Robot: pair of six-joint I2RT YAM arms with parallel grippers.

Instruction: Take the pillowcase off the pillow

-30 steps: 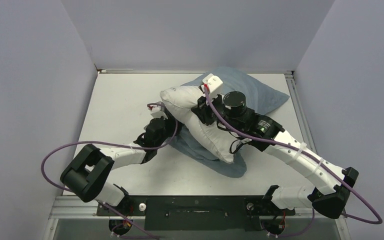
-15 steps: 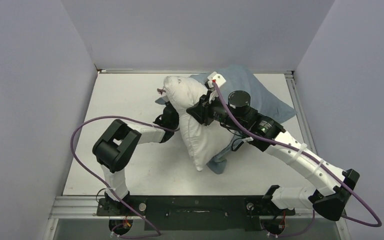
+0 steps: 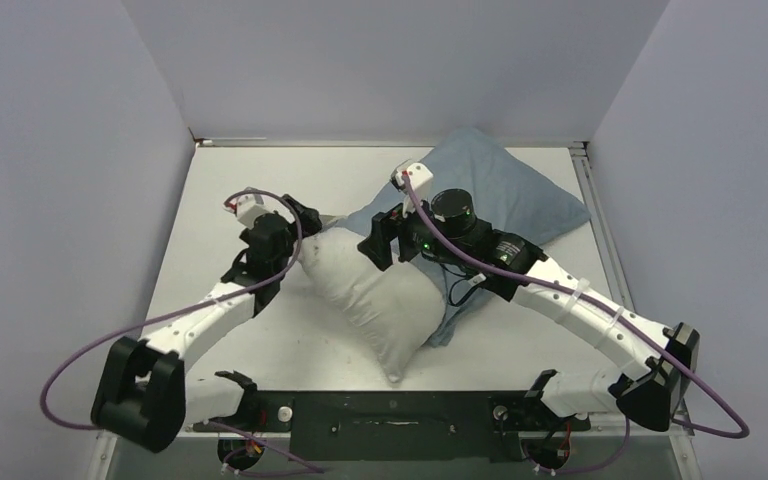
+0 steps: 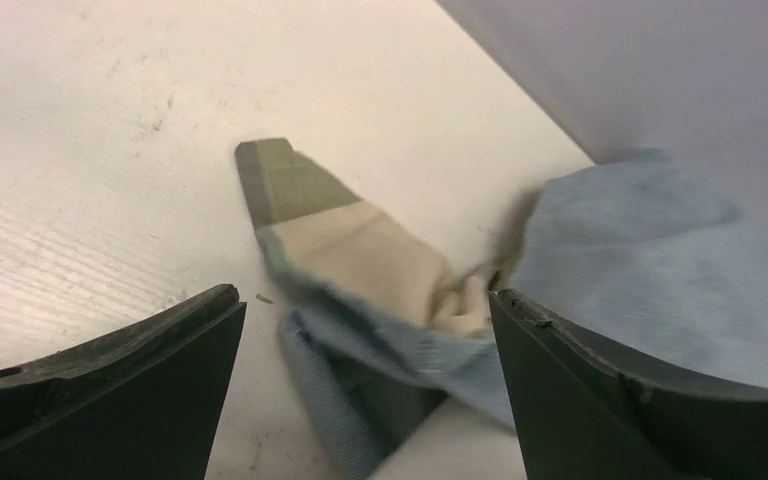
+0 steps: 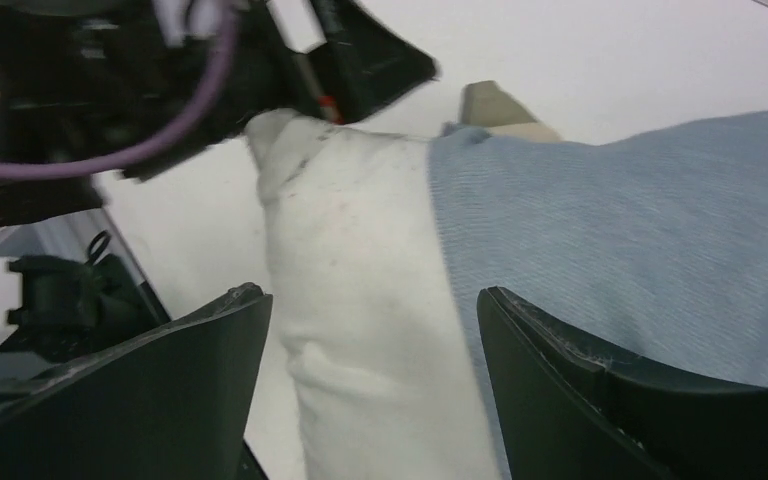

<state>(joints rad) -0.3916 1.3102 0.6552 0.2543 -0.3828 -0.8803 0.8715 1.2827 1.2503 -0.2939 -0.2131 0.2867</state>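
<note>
The white pillow (image 3: 370, 295) lies bare on the table's middle, its long side running from back left to front. The grey-blue pillowcase (image 3: 505, 190) is spread behind and to the right of it, with one edge tucked under the pillow's right side. In the left wrist view a folded corner of the pillowcase (image 4: 330, 225) shows olive and beige blocks. My left gripper (image 3: 303, 222) is open at the pillow's back-left corner; in its own view the left gripper (image 4: 362, 300) faces the pillowcase, holding nothing. My right gripper (image 3: 380, 240) is open above the pillow (image 5: 360, 300), beside the pillowcase (image 5: 640, 230).
Grey walls enclose the table (image 3: 240, 180) on the left, back and right. A metal rail (image 3: 390, 410) with both arm bases runs along the near edge. Purple cables loop from each arm. The left arm's wrist (image 5: 160, 90) sits close ahead of the right gripper.
Both grippers have opened and let go. The pillow dropped from standing on edge to lying on the table. The left arm swung out to the left, and the pillowcase settled at the back right.
</note>
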